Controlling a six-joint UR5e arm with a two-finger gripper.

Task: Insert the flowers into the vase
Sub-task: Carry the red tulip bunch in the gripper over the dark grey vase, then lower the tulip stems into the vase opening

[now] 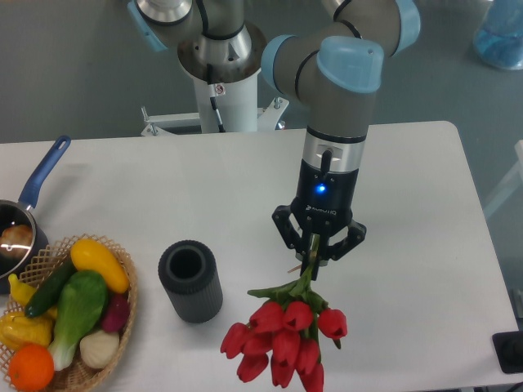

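Gripper (316, 260) pointing down at a slant, black fingers (286, 233) squeezed tight on the green stems of the flowers (282, 341). Red tulip buds hanging in a bunch under the claw, heads down, with green leaves spread out just above the buds. Bunch held to the right of the vase (190, 280), a bit lower in the picture than the vase's mouth, not touching the vase. Hard to tell whether the lowest buds touch the white table (163, 188) or hang just over it.

Vase standing upright on the table, dark grey, ribbed sides, round mouth open at the top, nothing seen inside. Wicker basket (122, 314) just to the left of the vase, full of colourful pretend food: a yellow squash (99, 265), a green bok choy (79, 309), an orange (32, 367), a dark green cucumber (49, 287) and a white onion (100, 349). Saucepan (29, 204) with a blue handle farther left of the vase, behind the basket, cut off by the picture's edge. White robot base (219, 65) far behind the vase, past the table's back edge. Blue light glowing on the wrist above the claw.
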